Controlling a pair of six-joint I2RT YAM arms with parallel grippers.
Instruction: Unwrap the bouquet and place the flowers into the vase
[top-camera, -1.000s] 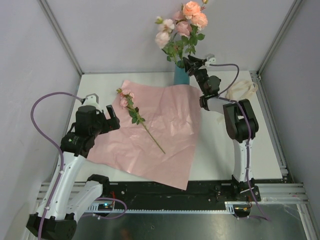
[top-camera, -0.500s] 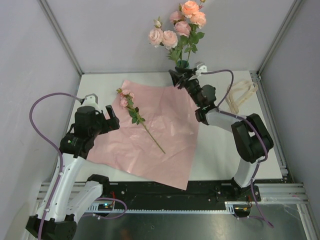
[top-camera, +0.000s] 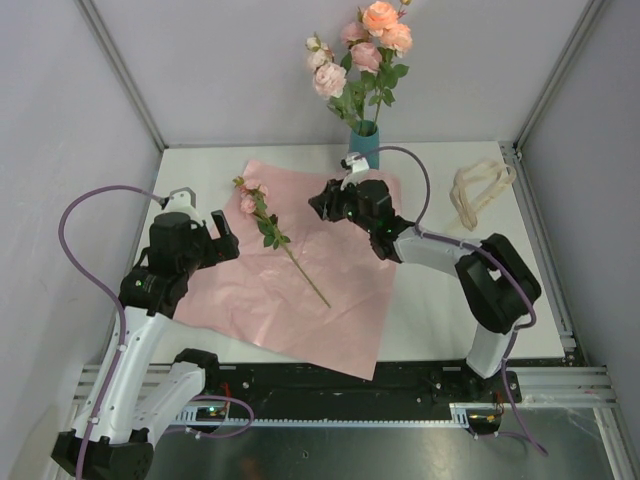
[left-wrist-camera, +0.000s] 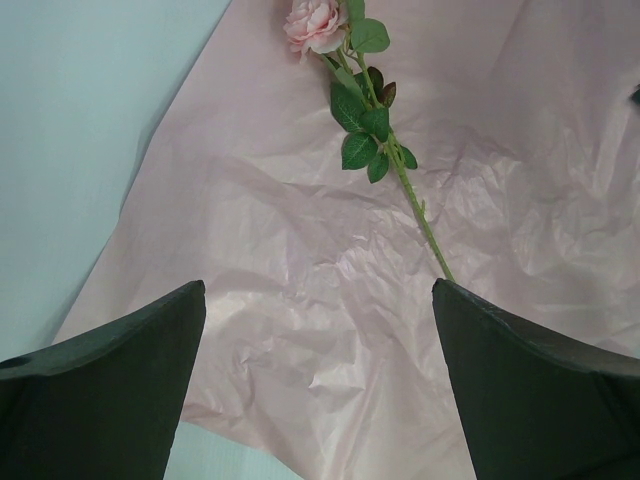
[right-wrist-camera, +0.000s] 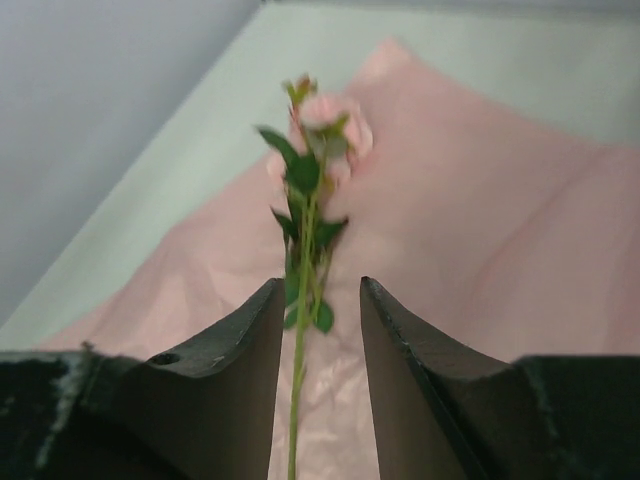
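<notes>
Nearest the arm bases, over the left side of the tabletop (top-camera: 425, 320), the left gripper (left-wrist-camera: 318, 288) hovers above the near-left part of the wrapping paper (top-camera: 250, 300); its fingers (left-wrist-camera: 120, 380) stand wide apart and hold nothing. The paper lies opened out flat and crinkled, so the unwrapping step appears done. One loose rose (top-camera: 268, 228) lies on the sheet, bloom toward the far left and bare stem end pointing near and right. Beyond it, over the far part of the sheet, the right gripper (right-wrist-camera: 318, 282) is aimed at that rose. Its fingers (right-wrist-camera: 230, 370) are set narrow but parted, and the stem lines up in the gap ahead of them without being gripped. The overhead view shows the gripper near the rose, not on it. A cream ribbon (top-camera: 478, 188) lies by itself on the right of the tabletop. At the far edge the vase (top-camera: 364, 150) stands upright with the other flowers (top-camera: 372, 45) already in it. Assessment: the step in hand is collection of the last stem. The next move calls for the right fingers to come down astride the thin stem, close without pinching the paper beneath, then carry it stem-first into the narrow, already crowded vase mouth.
</notes>
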